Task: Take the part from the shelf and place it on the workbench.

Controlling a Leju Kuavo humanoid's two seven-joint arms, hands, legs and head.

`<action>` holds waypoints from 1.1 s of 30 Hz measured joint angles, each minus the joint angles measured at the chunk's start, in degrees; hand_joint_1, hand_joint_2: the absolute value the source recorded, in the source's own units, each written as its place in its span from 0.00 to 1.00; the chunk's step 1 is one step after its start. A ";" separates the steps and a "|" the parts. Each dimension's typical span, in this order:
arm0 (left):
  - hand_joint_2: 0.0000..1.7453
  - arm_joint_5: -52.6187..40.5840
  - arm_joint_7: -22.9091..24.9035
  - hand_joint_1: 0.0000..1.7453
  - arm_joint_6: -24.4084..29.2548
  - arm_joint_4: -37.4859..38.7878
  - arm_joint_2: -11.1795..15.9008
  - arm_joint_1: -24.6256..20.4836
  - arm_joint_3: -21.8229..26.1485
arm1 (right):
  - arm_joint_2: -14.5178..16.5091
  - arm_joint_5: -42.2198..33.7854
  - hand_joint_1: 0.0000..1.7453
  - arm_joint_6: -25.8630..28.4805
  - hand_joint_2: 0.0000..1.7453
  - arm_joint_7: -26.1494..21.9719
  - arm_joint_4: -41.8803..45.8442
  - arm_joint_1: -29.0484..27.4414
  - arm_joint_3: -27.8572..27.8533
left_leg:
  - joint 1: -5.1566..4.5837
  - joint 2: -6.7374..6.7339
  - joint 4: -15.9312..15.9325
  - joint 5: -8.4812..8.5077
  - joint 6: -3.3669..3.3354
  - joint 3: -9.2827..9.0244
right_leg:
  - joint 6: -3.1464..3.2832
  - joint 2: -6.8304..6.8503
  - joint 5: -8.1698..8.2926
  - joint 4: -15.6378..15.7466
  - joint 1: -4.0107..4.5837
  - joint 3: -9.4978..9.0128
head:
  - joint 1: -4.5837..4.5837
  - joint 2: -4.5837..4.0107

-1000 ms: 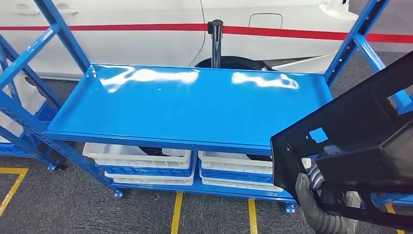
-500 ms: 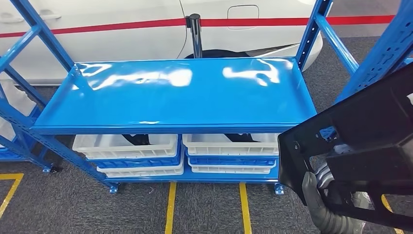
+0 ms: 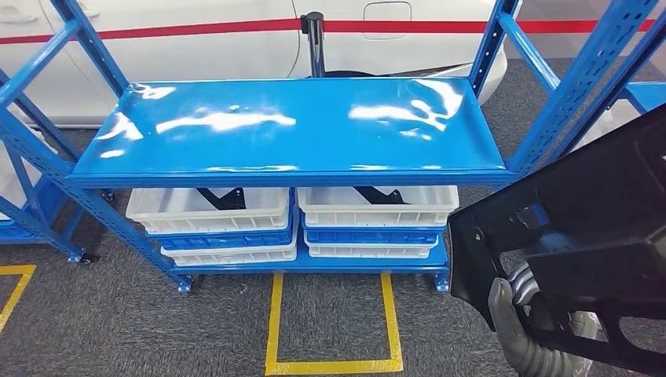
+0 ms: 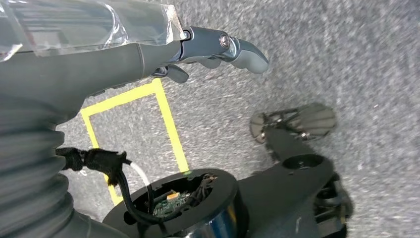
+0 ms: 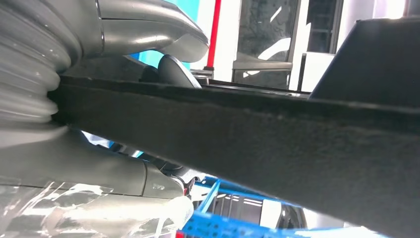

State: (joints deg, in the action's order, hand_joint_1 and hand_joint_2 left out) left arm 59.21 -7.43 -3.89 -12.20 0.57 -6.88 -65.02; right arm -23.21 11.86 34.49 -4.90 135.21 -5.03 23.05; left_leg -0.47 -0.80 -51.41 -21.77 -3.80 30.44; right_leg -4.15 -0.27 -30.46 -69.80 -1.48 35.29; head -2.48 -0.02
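While my right hand [image 3: 510, 314] clamps the black part [image 3: 573, 243] at the near right and my left hand [image 4: 218, 49] hangs empty with fingers apart, the part could hit the shelf [image 3: 298, 126] post.

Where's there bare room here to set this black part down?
The blue shelf top is bare from its front lip to the rear posts. Below it is crowded: white bins fill the lower level. The right hand grips the black part.

Grey carpet floor [image 3: 118, 330], yellow floor tape [image 3: 333, 366], probably a white car [image 3: 196, 47] behind
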 joint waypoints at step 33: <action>1.00 0.13 -0.14 0.00 0.79 0.02 -0.07 -0.02 0.04 | -0.24 0.03 1.00 0.15 1.00 -0.02 0.42 -0.05 -0.32 | -0.31 0.11 -1.31 0.68 0.24 1.91 | 0.72 0.19 2.90 9.94 0.27 -6.99 | 0.01 0.00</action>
State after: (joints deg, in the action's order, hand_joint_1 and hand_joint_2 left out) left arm 59.34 -7.57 -3.10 -12.17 0.50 -6.89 -64.98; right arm -23.45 11.89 34.64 -4.92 135.63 -5.08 22.73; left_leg -0.77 -0.69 -52.72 -21.08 -3.56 32.36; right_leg -3.43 -0.08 -27.56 -59.86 -1.22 28.30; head -2.47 -0.02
